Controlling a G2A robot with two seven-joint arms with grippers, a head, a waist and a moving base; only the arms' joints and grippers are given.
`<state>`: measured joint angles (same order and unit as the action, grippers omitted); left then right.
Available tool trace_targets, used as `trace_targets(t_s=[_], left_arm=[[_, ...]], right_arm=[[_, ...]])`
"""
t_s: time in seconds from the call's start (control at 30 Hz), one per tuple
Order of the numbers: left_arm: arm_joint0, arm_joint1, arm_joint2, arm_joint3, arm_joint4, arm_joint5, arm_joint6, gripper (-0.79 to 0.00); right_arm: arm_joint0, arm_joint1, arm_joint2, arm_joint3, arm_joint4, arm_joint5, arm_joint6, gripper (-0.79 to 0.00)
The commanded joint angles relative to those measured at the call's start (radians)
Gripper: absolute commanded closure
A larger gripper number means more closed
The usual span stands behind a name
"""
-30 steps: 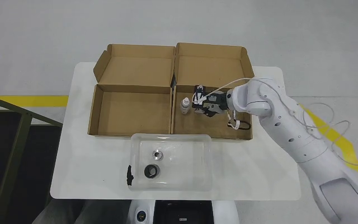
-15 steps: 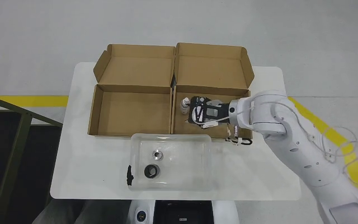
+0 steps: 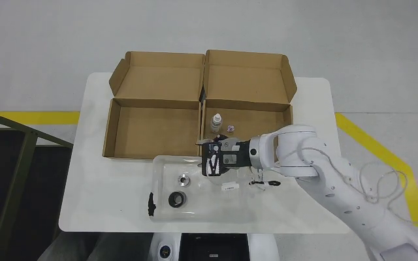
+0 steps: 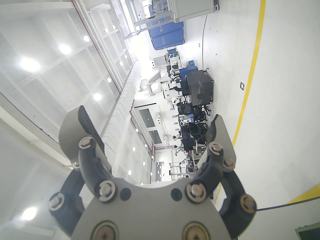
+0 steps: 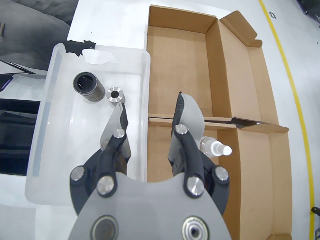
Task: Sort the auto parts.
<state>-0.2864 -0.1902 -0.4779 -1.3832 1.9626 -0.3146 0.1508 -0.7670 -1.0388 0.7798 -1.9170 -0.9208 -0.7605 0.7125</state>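
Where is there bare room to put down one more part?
Bare: all of the left box; the right box beyond the spray bottle. Crowded: the clear tub, with bearing, silver collet and right gripper.

My right pincer [image 3: 208, 156] has left the cardboard box [image 3: 264, 127], where a second ago it hung just beside the spray bottle [image 3: 216, 122]. I have drawn it back toward my body and sideways to the clear plastic tub [image 3: 157, 196]. It is now over the tub's far rim, with one finger [image 5: 120, 116] above the tub and the other above the box's near edge. My forearm has swung in with it. The bottle now stands apart from the pincer, uncovered.
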Motion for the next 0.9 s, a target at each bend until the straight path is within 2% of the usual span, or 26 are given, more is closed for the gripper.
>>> trace_targets(t_s=[0.0,0.5,0.87], left_arm=[[0.0,0.0,0.0,0.0,0.0,0.0,0.0,-0.785],[0.0,0.0,0.0,0.0,0.0,0.0,0.0,-0.785],[0.0,0.0,0.0,0.0,0.0,0.0,0.0,-0.785]], right_arm=[[0.013,-0.01,-0.032,0.01,-0.009,0.002,-0.007,-0.354],[0.135,-0.111,-0.266,0.12,-0.051,-0.008,-0.013,-0.354],[0.196,-0.177,-0.362,0.221,-0.099,-0.018,0.01,-0.348]])
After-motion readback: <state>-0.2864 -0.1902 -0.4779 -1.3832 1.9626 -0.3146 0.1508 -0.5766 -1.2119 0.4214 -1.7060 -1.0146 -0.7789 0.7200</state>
